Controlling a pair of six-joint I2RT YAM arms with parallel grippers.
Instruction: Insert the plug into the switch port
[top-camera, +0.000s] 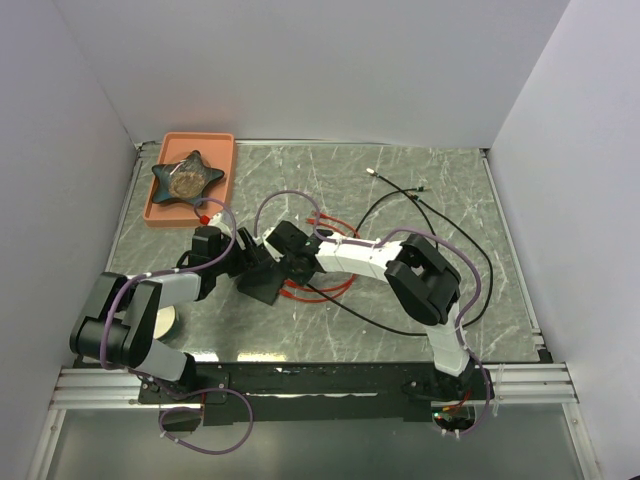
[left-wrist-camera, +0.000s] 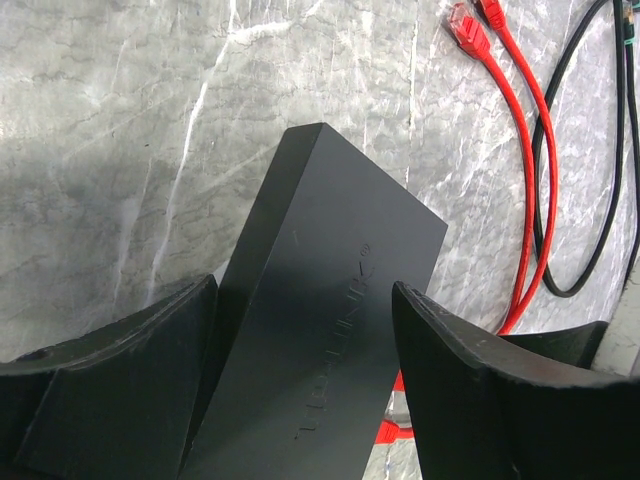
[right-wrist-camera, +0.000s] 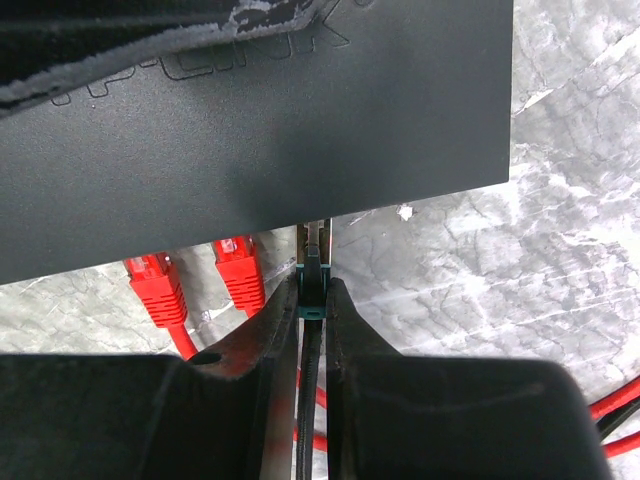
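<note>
The switch (top-camera: 262, 280) is a flat matte-black box at the table's middle. In the left wrist view the switch (left-wrist-camera: 320, 330) lies tilted between my left gripper's fingers (left-wrist-camera: 150, 380), which are open around it. My left gripper (top-camera: 238, 260) is not yet shut on it. My right gripper (right-wrist-camera: 313, 295) is shut on the plug (right-wrist-camera: 316, 262), a small teal-booted connector on a black cable (right-wrist-camera: 310, 400). The plug's tip sits at the lower edge of the switch (right-wrist-camera: 250, 130); the sockets are hidden. In the top view my right gripper (top-camera: 292, 262) is right beside the switch.
Two red plugs (right-wrist-camera: 238, 272) on red cables (left-wrist-camera: 530, 200) lie on the marble table (top-camera: 420, 220) beside the switch. The black cable (top-camera: 470, 250) loops to the right. An orange tray (top-camera: 160, 210) with a dark star-shaped dish (top-camera: 187, 175) stands at the back left.
</note>
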